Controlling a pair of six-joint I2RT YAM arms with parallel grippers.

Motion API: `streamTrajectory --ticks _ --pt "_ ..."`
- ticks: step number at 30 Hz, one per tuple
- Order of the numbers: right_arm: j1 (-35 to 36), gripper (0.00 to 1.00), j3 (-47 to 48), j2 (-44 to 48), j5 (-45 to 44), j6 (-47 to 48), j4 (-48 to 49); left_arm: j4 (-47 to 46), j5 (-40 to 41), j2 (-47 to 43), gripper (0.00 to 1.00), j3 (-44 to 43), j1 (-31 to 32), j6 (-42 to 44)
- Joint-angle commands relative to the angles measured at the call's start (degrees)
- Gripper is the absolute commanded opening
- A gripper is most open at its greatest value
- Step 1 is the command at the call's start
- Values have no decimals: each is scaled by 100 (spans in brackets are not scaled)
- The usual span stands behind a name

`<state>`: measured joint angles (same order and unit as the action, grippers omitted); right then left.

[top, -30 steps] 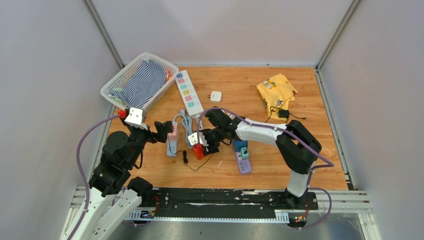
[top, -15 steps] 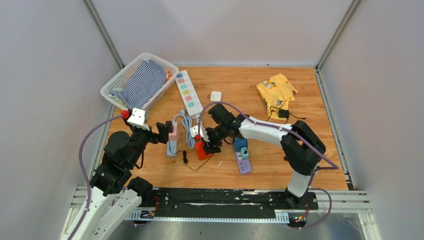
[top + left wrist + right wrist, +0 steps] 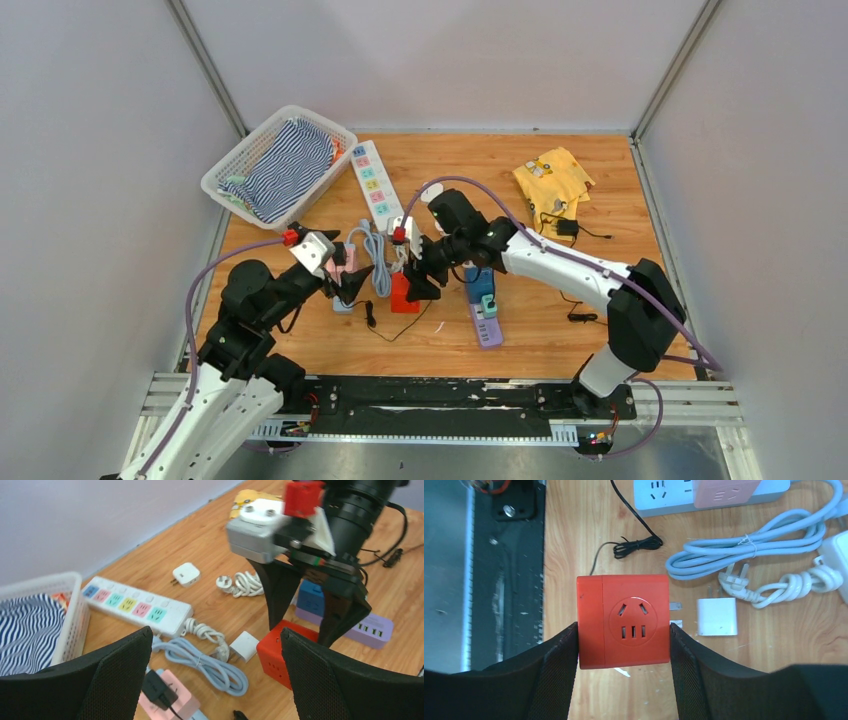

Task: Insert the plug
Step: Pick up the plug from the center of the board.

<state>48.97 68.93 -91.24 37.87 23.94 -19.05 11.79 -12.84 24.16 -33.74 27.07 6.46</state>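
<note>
The small white square plug adapter [image 3: 717, 616] lies on the wooden table [image 3: 620, 170], prongs toward the white cable's plug, with the red plastic cube socket [image 3: 623, 628] just beside it. The right gripper [image 3: 621, 630] clamps that cube by two sides, while the left gripper [image 3: 215, 632] hovers nearby, spread wide and empty. It should pinch the adapter's flat faces, line the prongs up with an outlet, and push straight in.

The right pincer [image 3: 623, 632] clasps the red socket cube [image 3: 623, 607], a white plug [image 3: 717, 616] lying just beside it.

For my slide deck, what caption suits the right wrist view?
Right gripper holds a red socket cube between its fingers, white charger beside it on the wooden table.
</note>
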Motion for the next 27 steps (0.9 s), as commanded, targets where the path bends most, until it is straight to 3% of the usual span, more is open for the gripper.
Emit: streamTrajectory --ticks 1,7,12,16,22,27 --pt "-126 4 265 273 405 -1524 -455 -375 -1179 148 100 -52 -35 683" --pt "-297 4 206 604 1077 -2904 -468 -412 -2118 311 100 -117 -26 1576" --pt "-659 2 183 659 1627 -4165 -391 443 -2852 681 100 -468 -18 2966" --pt "-841 0 171 558 2137 -4541 -390 849 -3219 868 97 -597 95 3955" --pt "-881 0 97 519 2321 -4651 -396 1495 -2913 1415 92 -730 746 5471" --pt "-894 0 77 446 2263 -4736 -437 1539 -2363 1650 89 -757 1245 5549"
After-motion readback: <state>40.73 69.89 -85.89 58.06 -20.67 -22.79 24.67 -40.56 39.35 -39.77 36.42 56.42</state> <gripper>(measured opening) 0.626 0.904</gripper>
